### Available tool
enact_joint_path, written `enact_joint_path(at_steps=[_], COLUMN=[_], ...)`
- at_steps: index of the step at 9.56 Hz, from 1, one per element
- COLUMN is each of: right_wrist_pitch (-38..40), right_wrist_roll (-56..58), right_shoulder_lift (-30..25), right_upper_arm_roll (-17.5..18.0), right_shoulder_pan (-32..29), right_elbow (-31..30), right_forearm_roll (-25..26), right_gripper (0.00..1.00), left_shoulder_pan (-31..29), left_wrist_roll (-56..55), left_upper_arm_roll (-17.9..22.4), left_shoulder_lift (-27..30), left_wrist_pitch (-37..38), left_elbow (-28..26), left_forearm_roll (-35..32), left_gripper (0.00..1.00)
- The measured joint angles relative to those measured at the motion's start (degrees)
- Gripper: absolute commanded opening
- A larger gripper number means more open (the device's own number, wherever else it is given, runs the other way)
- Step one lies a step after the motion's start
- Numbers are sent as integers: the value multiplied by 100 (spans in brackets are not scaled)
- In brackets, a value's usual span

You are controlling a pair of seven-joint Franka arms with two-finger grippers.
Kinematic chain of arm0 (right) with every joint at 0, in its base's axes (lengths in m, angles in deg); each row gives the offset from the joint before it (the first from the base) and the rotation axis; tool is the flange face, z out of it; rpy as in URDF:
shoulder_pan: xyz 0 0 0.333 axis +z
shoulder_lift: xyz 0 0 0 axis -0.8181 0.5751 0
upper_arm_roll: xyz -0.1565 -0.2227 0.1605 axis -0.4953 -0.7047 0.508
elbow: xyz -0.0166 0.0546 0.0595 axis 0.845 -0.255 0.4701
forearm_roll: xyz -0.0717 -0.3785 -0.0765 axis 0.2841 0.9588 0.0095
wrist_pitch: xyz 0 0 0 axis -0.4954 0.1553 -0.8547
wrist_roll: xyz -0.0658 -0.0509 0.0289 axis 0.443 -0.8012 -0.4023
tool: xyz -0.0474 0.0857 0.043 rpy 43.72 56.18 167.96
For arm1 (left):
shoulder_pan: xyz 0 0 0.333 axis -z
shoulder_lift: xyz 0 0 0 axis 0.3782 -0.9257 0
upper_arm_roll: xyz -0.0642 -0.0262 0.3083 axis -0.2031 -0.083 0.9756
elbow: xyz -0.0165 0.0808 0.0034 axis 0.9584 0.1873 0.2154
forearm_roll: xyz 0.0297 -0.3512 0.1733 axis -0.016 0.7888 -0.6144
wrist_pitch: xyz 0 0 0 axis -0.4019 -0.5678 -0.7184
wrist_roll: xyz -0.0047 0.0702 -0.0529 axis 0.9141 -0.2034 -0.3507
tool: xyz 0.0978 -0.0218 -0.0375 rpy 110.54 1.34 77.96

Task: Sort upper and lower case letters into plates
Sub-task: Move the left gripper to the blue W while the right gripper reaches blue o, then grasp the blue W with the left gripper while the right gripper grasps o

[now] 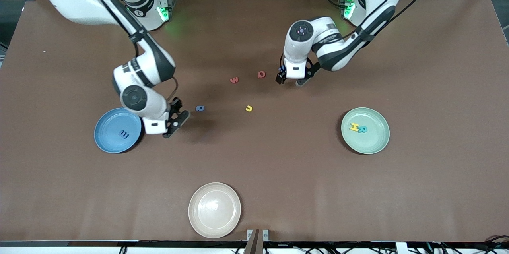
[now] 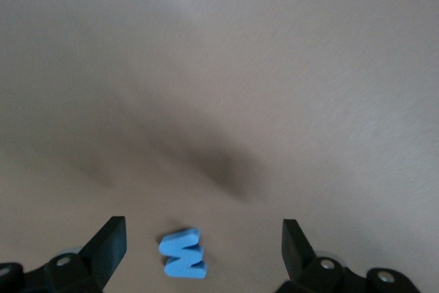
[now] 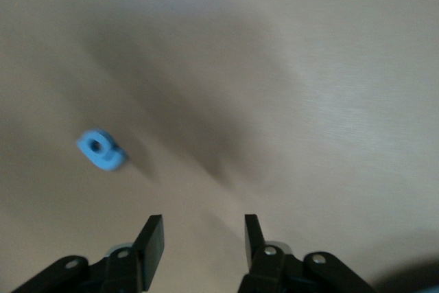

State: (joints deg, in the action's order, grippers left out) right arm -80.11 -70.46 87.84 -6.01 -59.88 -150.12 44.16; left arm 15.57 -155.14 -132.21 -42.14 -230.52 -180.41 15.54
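A blue plate holds one dark blue letter. A pale green plate holds a yellow H and a teal R. Loose on the table lie a red w, a red Q, a blue a and a yellow u. My left gripper is open, low over a light blue zigzag letter that lies between its fingers, untouched. My right gripper is open and empty, over the table between the blue plate and the blue a.
A cream-white plate with nothing in it sits near the table's front edge, nearest the front camera. The brown tabletop lies bare between the cream plate and the green plate.
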Motion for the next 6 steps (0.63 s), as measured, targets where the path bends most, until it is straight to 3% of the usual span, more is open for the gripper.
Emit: enact_joint_path(at_steps=[3,6], right_wrist_pitch=[-1239,-1354], right_wrist_roll=[-1533,-2429], right_shoulder_lift=[1,-3], right_upper_arm_roll=[194,477], right_shoulder_pan=[15,18], right_elbow=[-933,-1095], right_forearm_roll=[-33,-74], right_gripper=[57,60], left_shoulder_pan=[77,82], left_wrist_roll=[-637,-846], left_upper_arm_roll=[-1,0], left_shoulder_lift=[-8,-59], left_wrist_pitch=[-286,-454], left_elbow=[-255,-289], left_forearm_roll=[-257,-257], left_gripper=[100,100])
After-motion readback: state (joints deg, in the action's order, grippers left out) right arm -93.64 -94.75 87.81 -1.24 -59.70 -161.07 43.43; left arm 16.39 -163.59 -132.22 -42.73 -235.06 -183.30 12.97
